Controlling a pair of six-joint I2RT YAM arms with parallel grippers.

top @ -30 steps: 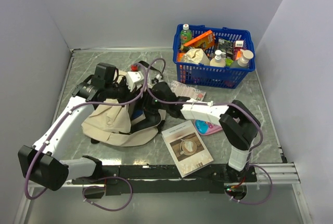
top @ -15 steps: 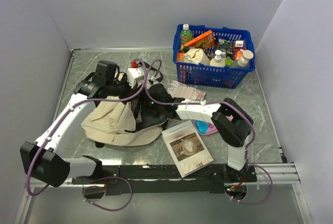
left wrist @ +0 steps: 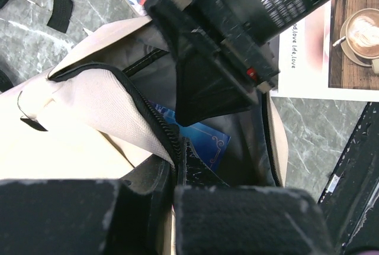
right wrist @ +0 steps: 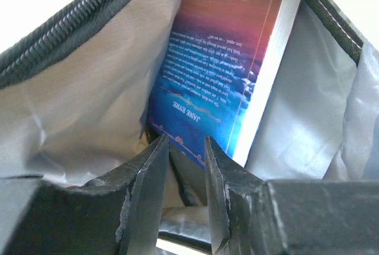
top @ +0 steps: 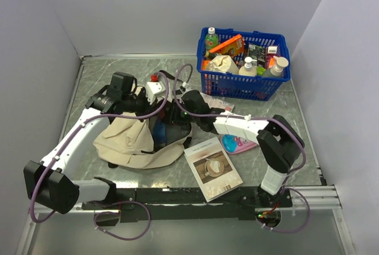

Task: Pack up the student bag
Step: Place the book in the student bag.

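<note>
— Where the rail (top: 189, 196) runs along the near edge, what lies closest?

— A coffee book (top: 212, 168), flat, its near corner over the rail. Just left of it is the bag (top: 127, 141).

— Condition of the bag?

— Beige cloth, slumped on its side left of centre on the table (top: 95, 80). A black zipper (left wrist: 155, 122) rims a gaping mouth, with grey lining (right wrist: 89, 107) inside. A black strap (left wrist: 56, 7) lies on the marble beside it. A blue book (right wrist: 219, 71), "Jane Eyre" on its cover, stands tilted inside the mouth.

— Grippers?

— The left gripper (left wrist: 176, 163) is clenched on the bag's zipper rim, with that flap held up. The right gripper (right wrist: 185, 145) is inside the mouth, its fingers a narrow gap apart and its tips at the book's lower edge. Whether they pinch anything I cannot tell. The two grippers are close together at the opening.

— Edges and room?

— A pink case (top: 237, 144) lies partly under the right arm (top: 237, 126), near the coffee book. Beyond it is a floral packet (top: 214, 102), then the blue basket (top: 237, 86), full, at the far right corner. Bare marble shows at the far left, between the bag and the left wall (top: 35, 60). More shows on the right, between the pink case and the right wall (top: 349, 89).
</note>
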